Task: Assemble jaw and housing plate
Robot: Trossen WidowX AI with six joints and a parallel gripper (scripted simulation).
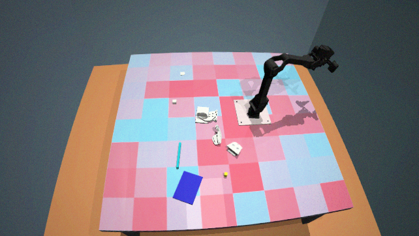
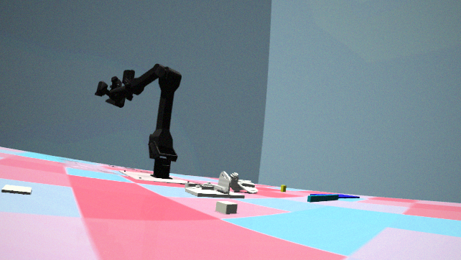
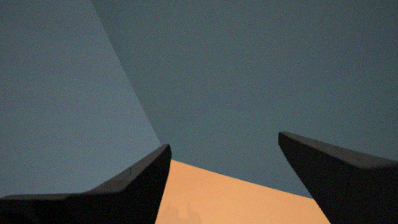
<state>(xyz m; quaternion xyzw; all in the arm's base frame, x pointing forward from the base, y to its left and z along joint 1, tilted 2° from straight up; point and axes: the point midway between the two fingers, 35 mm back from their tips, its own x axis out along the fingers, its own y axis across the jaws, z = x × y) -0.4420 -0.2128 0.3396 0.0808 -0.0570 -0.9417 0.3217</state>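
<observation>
Top view: my gripper (image 1: pixel 334 58) (image 2: pixel 104 96) (image 3: pixel 223 143) is out past the edge of the patterned table top (image 1: pixel 246 212) (image 2: pixel 151 237), raised, fingers spread wide, nothing between them. White base (image 1: pixel 201 120) (image 2: pixel 215 194) with parts on it is well apart from the hand, on the far side of the arm's mounting plate (image 1: pixel 241 120) (image 2: pixel 138 175). Loose white jaw (image 1: pixel 217 137), as far as I can tell, is near that base, and the housing plate (image 1: pixel 234 148) is near the jaw, both well away from the hand. Further off from it: yellow cube (image 1: pixel 226 174) (image 2: pixel 283 188), teal bar (image 1: pixel 178 155) (image 2: pixel 323 197), blue sheet (image 1: pixel 188 188) (image 2: pixel 350 196), plus a small white block (image 1: pixel 174 102) (image 2: pixel 226 207) and a flat white piece (image 1: pixel 182 73) (image 2: pixel 16 189)

Exterior: hand well above table level, touching none of the parts. White pieces overlap behind the base, can't tell if any teeth mesh

Wrist: both fingertips apart, wall (image 3: pixel 240 70) and an orange surface (image 3: pixel 230 200) beyond them, no task parts in sight
</observation>
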